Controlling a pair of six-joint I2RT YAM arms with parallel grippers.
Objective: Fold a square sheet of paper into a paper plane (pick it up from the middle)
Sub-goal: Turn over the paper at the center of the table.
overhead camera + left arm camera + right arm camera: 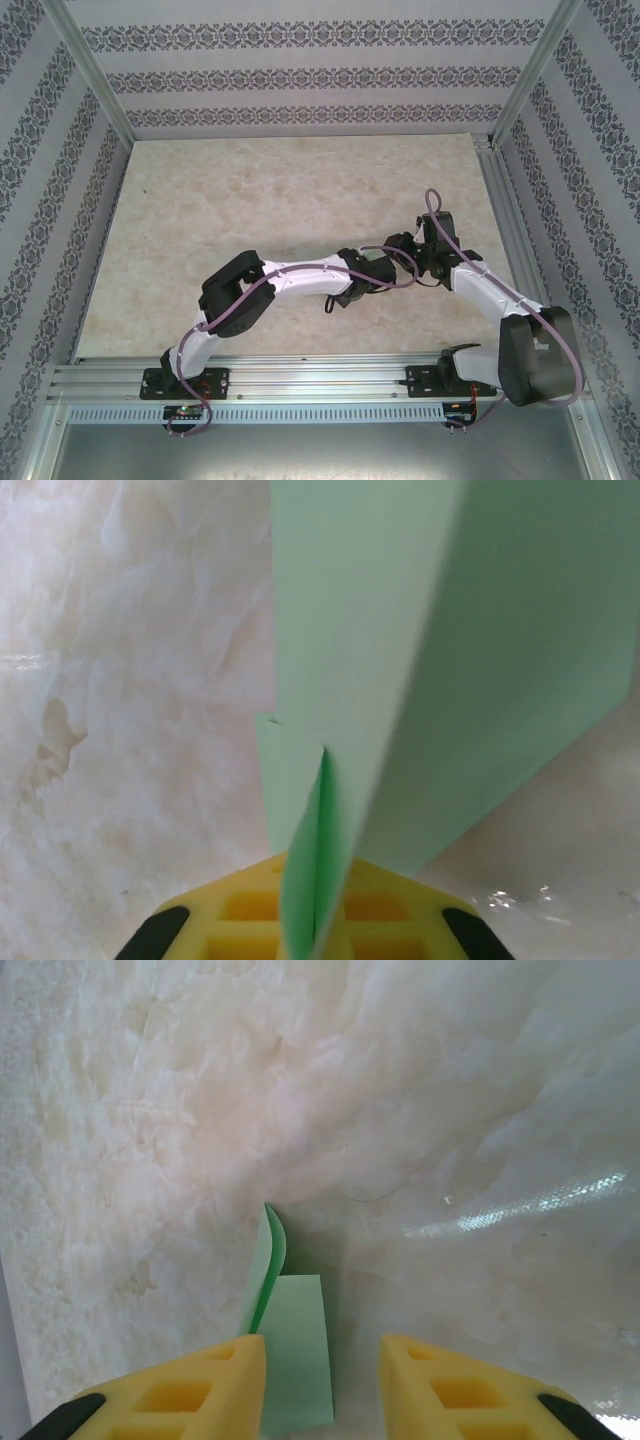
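The sheet of paper (pixel 480 640) is light green and folded into several layers that stand up from the table. In the left wrist view, my left gripper (pixel 318 880) is shut on its lower edge, and the yellow fingers (pixel 240 910) meet with the paper pinched in the seam. In the right wrist view, a narrow folded flap of the paper (pixel 300 1350) lies against the inner side of the left finger (pixel 210 1380). My right gripper (pixel 323 1360) is open, with bare table in the rest of the gap. In the top view, both grippers meet right of centre, left gripper (pixel 375 268) and right gripper (pixel 405 250), and they hide the paper.
The marbled beige table (pixel 250 200) stretches away to the left and to the back. Patterned walls enclose it on three sides. An aluminium rail (pixel 300 375) carries the arm bases at the near edge, and a metal frame bar (pixel 500 220) runs along the right side.
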